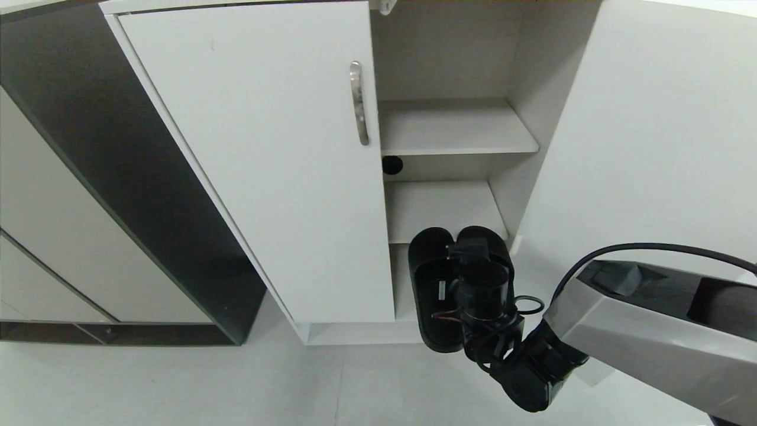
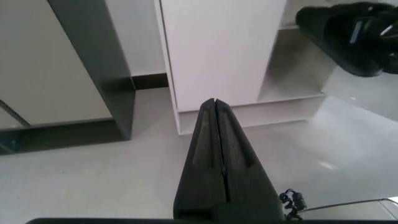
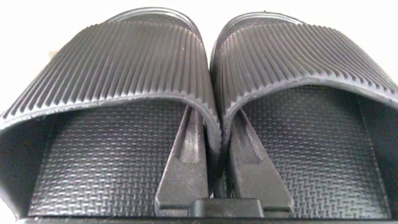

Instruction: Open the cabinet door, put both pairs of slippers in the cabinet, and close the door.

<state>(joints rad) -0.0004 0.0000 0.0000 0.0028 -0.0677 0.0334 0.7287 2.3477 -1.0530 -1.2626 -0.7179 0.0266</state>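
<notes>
Two slippers point(image 1: 434, 290), half hidden behind the right gripper point(image 3: 214, 143) pinching their inner walls; left gripper point(image 2: 214, 143) jaws pressed together, seemingly empty.

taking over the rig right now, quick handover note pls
Left gripper: shut, holding nothing, low over the floor.
Right gripper: shut on the pair of black slippers, fingers under both straps, in front of the lower shelves.
Done: right cabinet door is open; left door is shut.
Left: set this pair on a shelf, put in the other pair, close the door.
</notes>
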